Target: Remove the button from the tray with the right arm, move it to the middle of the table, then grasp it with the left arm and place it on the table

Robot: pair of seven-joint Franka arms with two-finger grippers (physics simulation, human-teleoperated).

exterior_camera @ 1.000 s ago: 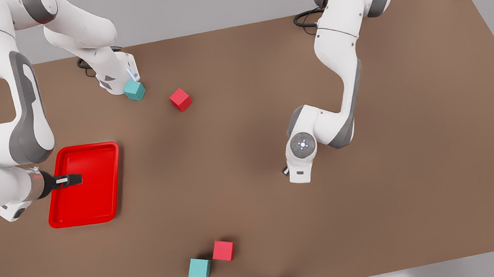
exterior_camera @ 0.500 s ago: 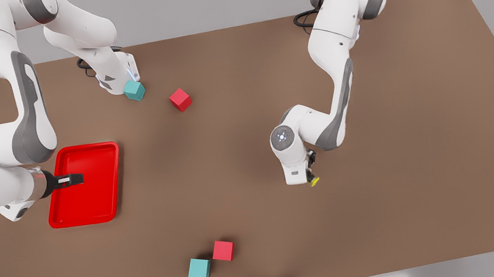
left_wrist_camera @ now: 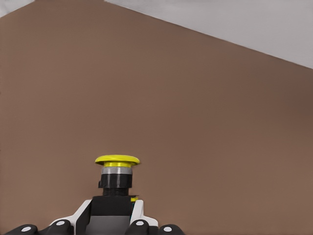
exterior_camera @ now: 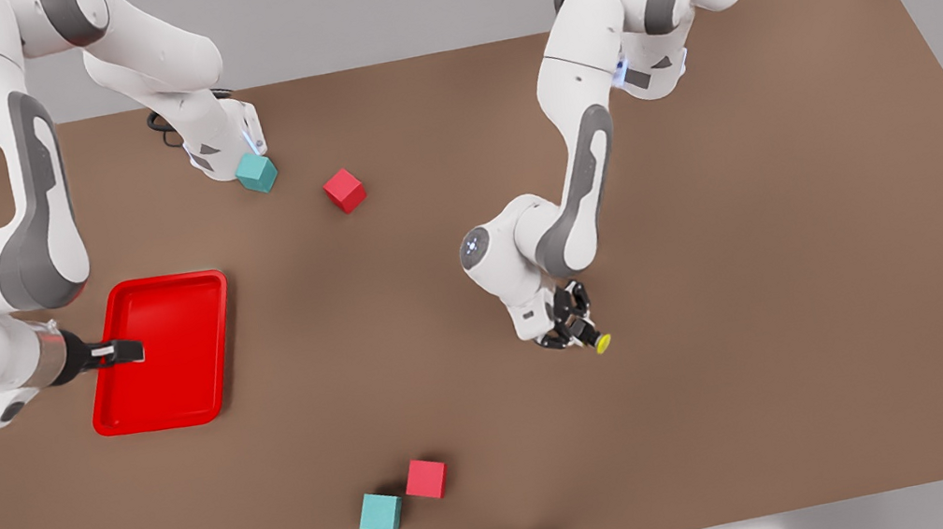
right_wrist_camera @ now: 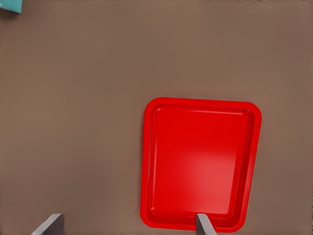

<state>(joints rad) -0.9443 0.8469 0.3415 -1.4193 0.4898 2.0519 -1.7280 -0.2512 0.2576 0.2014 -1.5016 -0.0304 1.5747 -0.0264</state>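
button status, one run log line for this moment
button: held in left tool | right tool: open above tray | tray: empty

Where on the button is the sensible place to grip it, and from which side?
Grip the button by its short dark base, from behind, below the wide yellow cap, which would likely slip out of a pinch. The left claw grips it that way over the table. The right claw hangs open over the tray.
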